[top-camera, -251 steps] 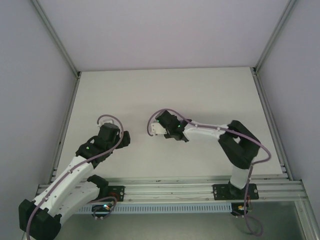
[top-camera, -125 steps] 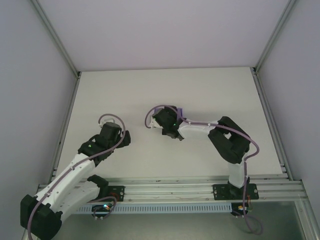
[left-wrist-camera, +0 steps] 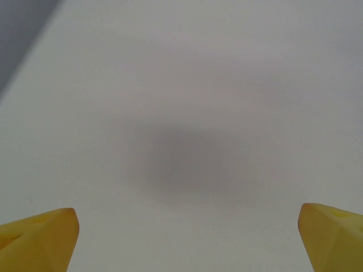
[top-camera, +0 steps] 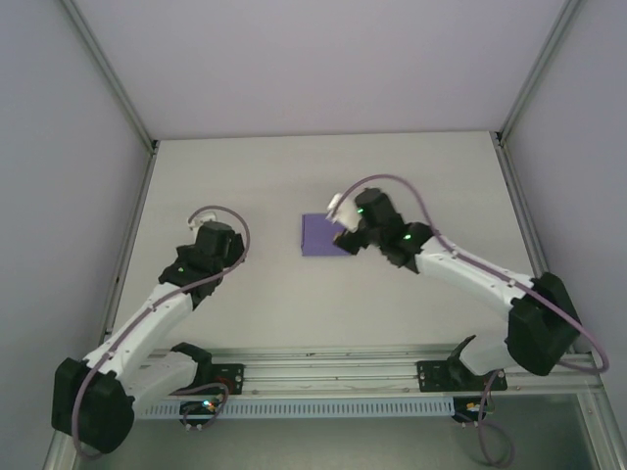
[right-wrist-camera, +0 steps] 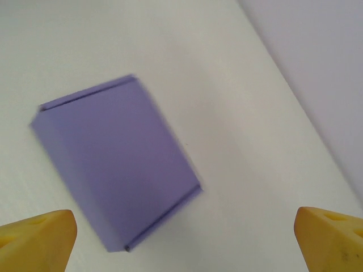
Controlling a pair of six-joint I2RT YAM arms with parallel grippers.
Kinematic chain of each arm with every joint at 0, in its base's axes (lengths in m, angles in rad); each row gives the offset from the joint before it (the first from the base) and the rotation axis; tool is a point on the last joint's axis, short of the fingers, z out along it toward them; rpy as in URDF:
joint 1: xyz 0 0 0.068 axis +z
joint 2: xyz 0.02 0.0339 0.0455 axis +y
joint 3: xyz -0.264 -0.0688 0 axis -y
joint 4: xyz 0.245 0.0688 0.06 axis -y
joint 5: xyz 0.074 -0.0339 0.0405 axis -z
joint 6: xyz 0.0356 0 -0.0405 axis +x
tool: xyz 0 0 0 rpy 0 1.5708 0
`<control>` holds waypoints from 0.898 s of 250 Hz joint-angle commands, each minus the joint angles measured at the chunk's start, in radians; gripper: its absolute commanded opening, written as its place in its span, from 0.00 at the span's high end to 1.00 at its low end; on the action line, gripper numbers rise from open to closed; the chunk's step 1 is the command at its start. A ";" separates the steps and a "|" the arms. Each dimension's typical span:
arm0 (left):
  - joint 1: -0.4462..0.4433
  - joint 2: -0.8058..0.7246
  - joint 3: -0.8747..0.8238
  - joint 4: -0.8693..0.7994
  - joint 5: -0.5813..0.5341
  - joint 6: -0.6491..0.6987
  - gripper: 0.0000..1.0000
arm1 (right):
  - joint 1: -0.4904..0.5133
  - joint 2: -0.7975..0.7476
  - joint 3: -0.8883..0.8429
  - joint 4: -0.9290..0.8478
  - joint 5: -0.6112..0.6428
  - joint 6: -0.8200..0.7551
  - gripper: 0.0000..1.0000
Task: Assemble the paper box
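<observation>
Soft, even, fairly bright light falls from above on the matte white table top [top-camera: 245, 176] in the overhead view, with no glare, only faint diffuse shadows beside the arms and a cool lilac-grey cast on the side walls. In the left wrist view the table is a featureless haze with one soft round grey shadow [left-wrist-camera: 181, 158] at the middle, and the yellow plastic fingertips [left-wrist-camera: 39, 238] in the near corners are fairly sharp. In the right wrist view the small lilac-purple card box [right-wrist-camera: 116, 164] has smeared edges, but the yellow fingertips there are fairly sharp.
</observation>
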 commanded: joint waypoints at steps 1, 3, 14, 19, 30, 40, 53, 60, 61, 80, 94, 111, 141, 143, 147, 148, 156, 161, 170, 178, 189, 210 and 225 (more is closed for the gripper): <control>0.101 0.068 -0.089 0.337 -0.164 0.206 0.00 | -0.136 -0.069 -0.103 0.066 -0.066 0.271 0.00; 0.114 0.074 -0.093 0.353 -0.161 0.213 0.00 | -0.146 -0.074 -0.112 0.078 -0.062 0.279 0.00; 0.174 0.089 -0.092 0.388 -0.112 0.219 0.00 | -0.198 -0.101 -0.179 0.150 -0.035 0.328 0.01; 0.199 0.095 -0.100 0.423 -0.091 0.228 0.00 | -0.224 -0.114 -0.211 0.182 -0.033 0.350 0.00; 0.235 0.104 -0.108 0.472 -0.064 0.229 0.00 | -0.284 -0.140 -0.282 0.256 -0.043 0.391 0.00; 0.252 0.112 -0.137 0.567 -0.030 0.261 0.00 | -0.339 -0.164 -0.341 0.311 -0.045 0.450 0.00; 0.260 0.133 -0.198 0.727 0.004 0.330 0.00 | -0.414 -0.192 -0.418 0.385 -0.088 0.503 0.00; 0.259 0.153 -0.230 0.814 0.008 0.360 0.00 | -0.451 -0.201 -0.463 0.441 -0.111 0.515 0.00; 0.260 0.157 -0.235 0.826 0.009 0.363 0.00 | -0.456 -0.202 -0.470 0.450 -0.113 0.517 0.00; 0.275 0.252 -0.306 1.026 0.026 0.409 0.00 | -0.522 -0.196 -0.593 0.655 -0.115 0.519 0.00; 0.275 0.308 -0.312 1.107 0.003 0.423 0.00 | -0.552 -0.166 -0.656 0.795 -0.097 0.533 0.00; 0.300 0.345 -0.286 1.113 0.075 0.424 0.00 | -0.591 -0.124 -0.662 0.870 -0.097 0.560 0.00; 0.333 0.430 -0.237 1.128 0.135 0.438 0.00 | -0.656 -0.001 -0.655 1.032 -0.127 0.597 0.00; 0.340 0.445 -0.241 1.149 0.142 0.438 0.00 | -0.663 0.015 -0.655 1.043 -0.140 0.603 0.00; 0.356 0.477 -0.250 1.198 0.157 0.419 0.00 | -0.675 0.050 -0.653 1.078 -0.162 0.606 0.00; 0.361 0.486 -0.253 1.217 0.165 0.415 0.00 | -0.676 0.055 -0.653 1.088 -0.165 0.605 0.00; 0.389 0.518 -0.259 1.284 0.221 0.435 0.00 | -0.671 0.064 -0.648 1.089 -0.212 0.578 0.00; 0.391 0.490 -0.240 1.184 0.244 0.417 0.00 | -0.668 0.057 -0.640 1.048 -0.257 0.556 0.00; 0.397 0.477 -0.213 1.103 0.266 0.393 0.00 | -0.663 0.093 -0.632 1.066 -0.285 0.540 0.00; 0.403 0.507 -0.215 1.163 0.275 0.415 0.00 | -0.660 0.164 -0.627 1.148 -0.273 0.549 0.00; 0.405 0.518 -0.206 1.144 0.325 0.419 0.00 | -0.651 0.162 -0.616 1.124 -0.275 0.532 0.00; 0.416 0.581 -0.259 1.326 0.356 0.440 0.00 | -0.639 0.169 -0.606 1.114 -0.254 0.527 0.01; 0.422 0.549 -0.256 1.248 0.345 0.399 0.00 | -0.639 0.145 -0.594 1.046 -0.248 0.524 0.00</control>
